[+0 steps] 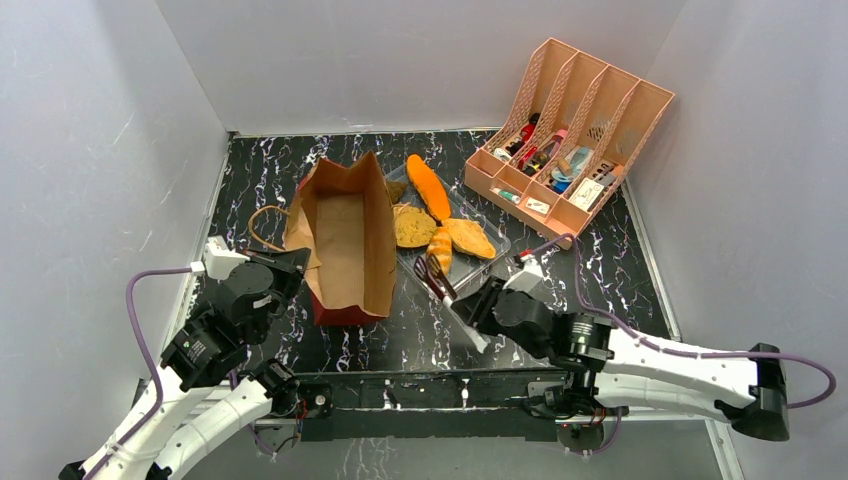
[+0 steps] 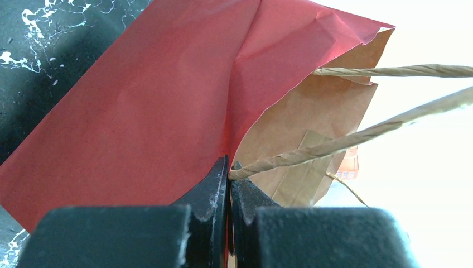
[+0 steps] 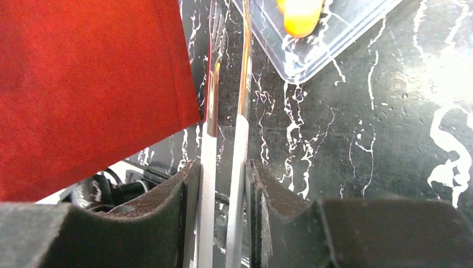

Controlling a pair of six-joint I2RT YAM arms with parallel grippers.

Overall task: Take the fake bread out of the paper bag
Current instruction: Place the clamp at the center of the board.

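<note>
The paper bag (image 1: 345,240) stands open at centre-left, red outside, and only brown paper shows inside it. My left gripper (image 1: 300,262) is shut on the bag's near left rim (image 2: 156,111), next to a twisted handle (image 2: 346,142). The fake bread lies in a clear tray (image 1: 497,258) to the right of the bag: an orange loaf (image 1: 428,187), a round tan piece (image 1: 413,227) and a flat tan piece (image 1: 470,238). My right gripper (image 1: 478,305) is shut on white-handled tongs (image 3: 240,139). Their dark tips (image 1: 432,272) point at the tray's near corner.
A pink slotted desk organizer (image 1: 570,130) holding small items stands at the back right. White walls close in the black marbled table (image 1: 620,270) on three sides. The bag's handle loop (image 1: 262,225) sticks out above the table to its left.
</note>
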